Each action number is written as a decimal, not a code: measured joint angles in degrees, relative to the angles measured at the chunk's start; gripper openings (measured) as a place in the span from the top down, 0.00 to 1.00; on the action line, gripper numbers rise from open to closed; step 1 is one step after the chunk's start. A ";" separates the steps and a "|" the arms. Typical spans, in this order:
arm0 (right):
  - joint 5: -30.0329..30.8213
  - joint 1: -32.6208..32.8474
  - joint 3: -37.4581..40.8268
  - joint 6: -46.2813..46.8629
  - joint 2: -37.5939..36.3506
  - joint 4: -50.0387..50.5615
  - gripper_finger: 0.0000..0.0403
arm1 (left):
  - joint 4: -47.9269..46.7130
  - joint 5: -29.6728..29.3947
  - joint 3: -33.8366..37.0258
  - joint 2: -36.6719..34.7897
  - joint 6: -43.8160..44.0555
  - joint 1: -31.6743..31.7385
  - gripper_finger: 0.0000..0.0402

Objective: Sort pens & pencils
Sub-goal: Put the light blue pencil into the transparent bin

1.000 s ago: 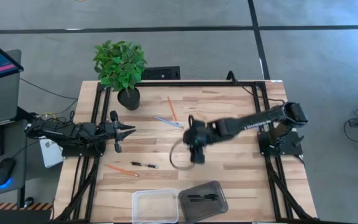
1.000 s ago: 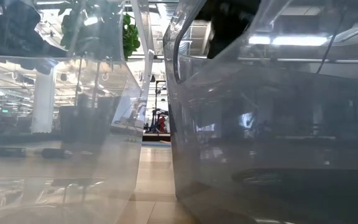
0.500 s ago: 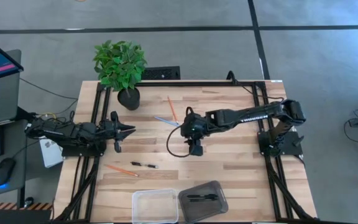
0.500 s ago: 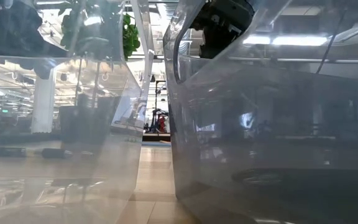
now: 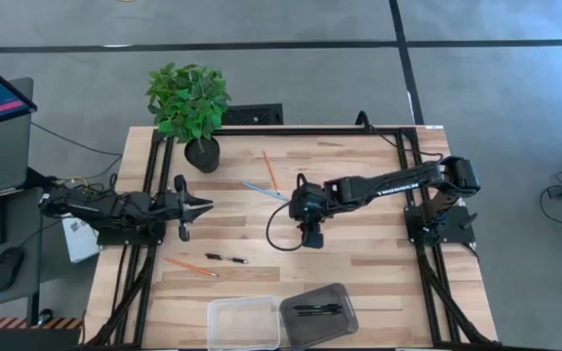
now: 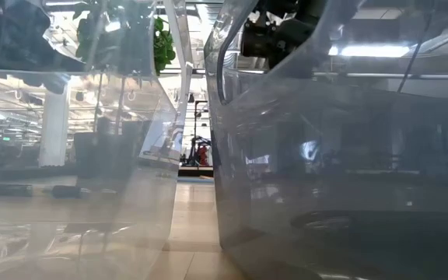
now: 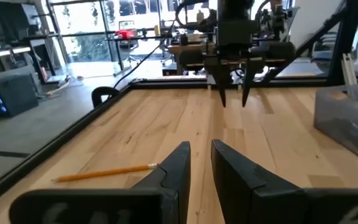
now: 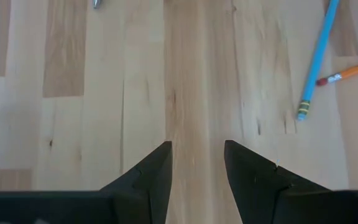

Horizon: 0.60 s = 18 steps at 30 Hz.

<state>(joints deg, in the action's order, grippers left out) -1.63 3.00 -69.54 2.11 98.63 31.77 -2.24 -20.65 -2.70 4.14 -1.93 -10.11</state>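
Observation:
My right gripper (image 5: 302,207) hangs open over the middle of the table, fingers pointing down (image 8: 196,165), touching nothing. Just beside it, toward the far left, lie the light blue pencil (image 5: 263,191) (image 8: 316,59) and an orange pencil (image 5: 270,171) (image 8: 353,70). A second orange pencil (image 5: 191,266) (image 7: 104,174) and a black pen (image 5: 225,258) lie flat near the front left. Two more black pens lie in the dark grey container (image 5: 318,314). My left gripper (image 5: 206,204) (image 7: 199,163) waits at the left edge, level, its fingers a little apart.
A clear container (image 5: 244,322) stands left of the grey one at the near edge; both fill the low view, where the right gripper (image 6: 278,35) shows through the grey wall. A potted plant (image 5: 189,107) stands at the far left corner. Bare wood lies right of the right gripper.
My right gripper has moved a little lower. Its fingers stay open. The pens and pencils lie as before.

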 joint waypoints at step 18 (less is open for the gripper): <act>0.38 -0.40 4.50 1.93 -0.61 -7.99 0.58 | -0.90 12.46 0.03 0.00 2.01 0.00 0.55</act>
<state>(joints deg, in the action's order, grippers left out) -1.25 2.60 -65.04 4.04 98.02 23.78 -3.15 -8.19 -2.67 4.14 0.08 -10.11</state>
